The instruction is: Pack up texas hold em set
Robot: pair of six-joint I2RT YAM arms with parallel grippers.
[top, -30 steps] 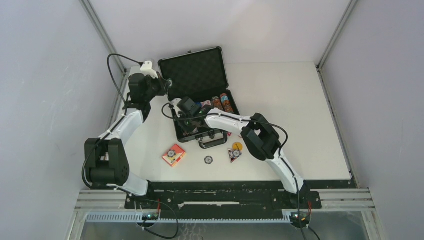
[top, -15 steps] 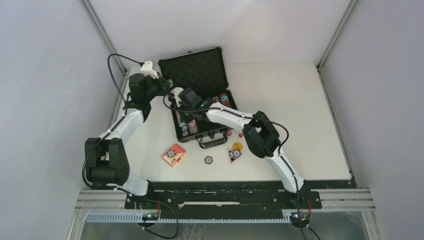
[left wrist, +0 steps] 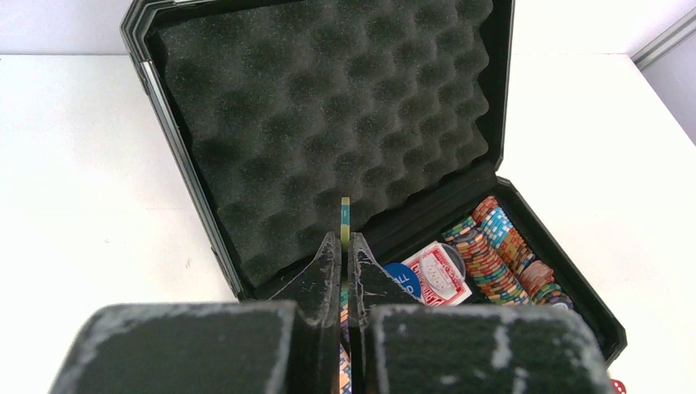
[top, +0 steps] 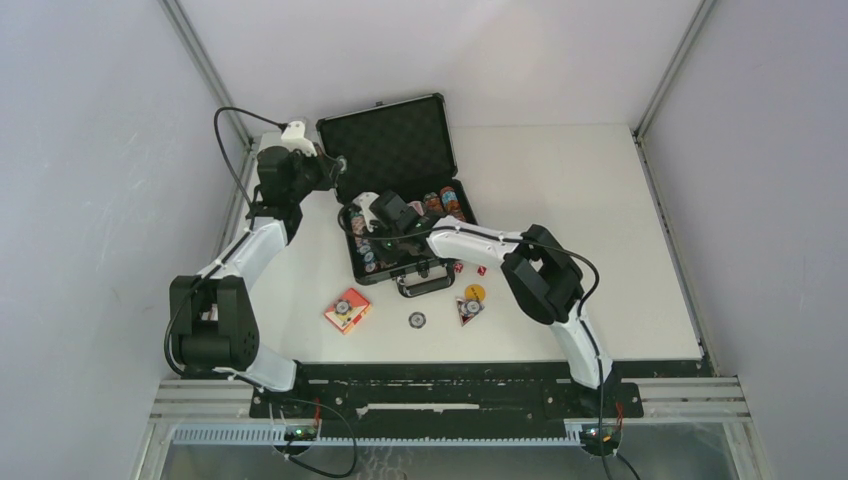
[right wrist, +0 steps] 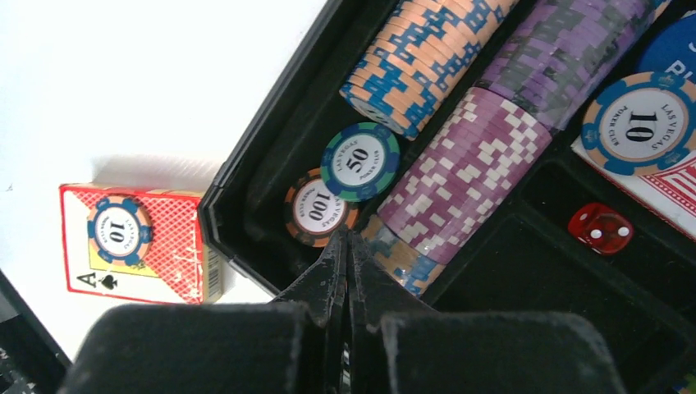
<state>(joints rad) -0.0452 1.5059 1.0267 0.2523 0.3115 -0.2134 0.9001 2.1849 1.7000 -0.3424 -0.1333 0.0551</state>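
Briefcase (top: 395, 145) lies open at the back left of the worktop (top: 600, 200), its lid propped up toward the far wall and its tray toward the arms. The left gripper (left wrist: 345, 240) hangs in front of the foam lid, pinched on a single chip (left wrist: 345, 209) held on edge, likely so it can slot into a row. The right gripper (right wrist: 347, 243), closed and empty, points into the tray's left corner at two loose chips (right wrist: 320, 208) beside the chip rows (right wrist: 472, 164), probably to nudge them. A card box (top: 347, 310) and dice (top: 459, 268) sit near the tray's front rim. The left arm crowds the case's left side; the right arm reaches in over the tray from its right.
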